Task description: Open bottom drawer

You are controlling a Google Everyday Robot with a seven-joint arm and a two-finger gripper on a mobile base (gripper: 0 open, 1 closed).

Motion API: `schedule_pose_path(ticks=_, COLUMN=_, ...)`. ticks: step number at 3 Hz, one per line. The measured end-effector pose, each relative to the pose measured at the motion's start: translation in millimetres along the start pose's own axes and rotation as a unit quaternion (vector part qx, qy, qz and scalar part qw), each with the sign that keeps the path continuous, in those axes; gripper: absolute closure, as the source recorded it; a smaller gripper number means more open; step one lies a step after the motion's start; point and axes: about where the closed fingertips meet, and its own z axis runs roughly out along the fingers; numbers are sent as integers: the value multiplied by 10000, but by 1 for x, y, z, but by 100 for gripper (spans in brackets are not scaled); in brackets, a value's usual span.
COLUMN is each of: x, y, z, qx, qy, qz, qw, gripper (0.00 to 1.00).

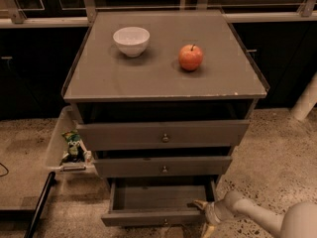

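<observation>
Three grey drawers stack at centre frame; the bottom drawer (148,217), lower centre, stands well out. My gripper (203,216) sits at its front right corner; it does not grip yet. Opening looks unfinished; next I would grip and pull further.

Only the arm (267,218) is in my view, showing at the lower right corner. The shell is smooth, matte, cream-white. The nearest link is a fat rounded cylinder, greyer where it lies in shade. A slimmer tube follows, tapering slightly into a bulbous, ball-like wrist joint (231,202). Past the wrist sits a short collar (214,213), paler than the rest. The hand (204,217) beyond it is tan-yellow, darker than the arm. It sits at the right end of the bottom drawer (143,217) front, low in view.
</observation>
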Motion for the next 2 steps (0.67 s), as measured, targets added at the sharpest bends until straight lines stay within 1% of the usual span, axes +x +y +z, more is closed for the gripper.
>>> schedule_pose_path(ticks=1, x=-3, y=25, z=1, qx=-167, qy=-45, qz=-8, qw=9998, gripper=38)
schedule_pose_path(ticks=2, x=-5, y=24, z=-2, qx=-168, qy=-45, qz=-8, qw=9998, gripper=61)
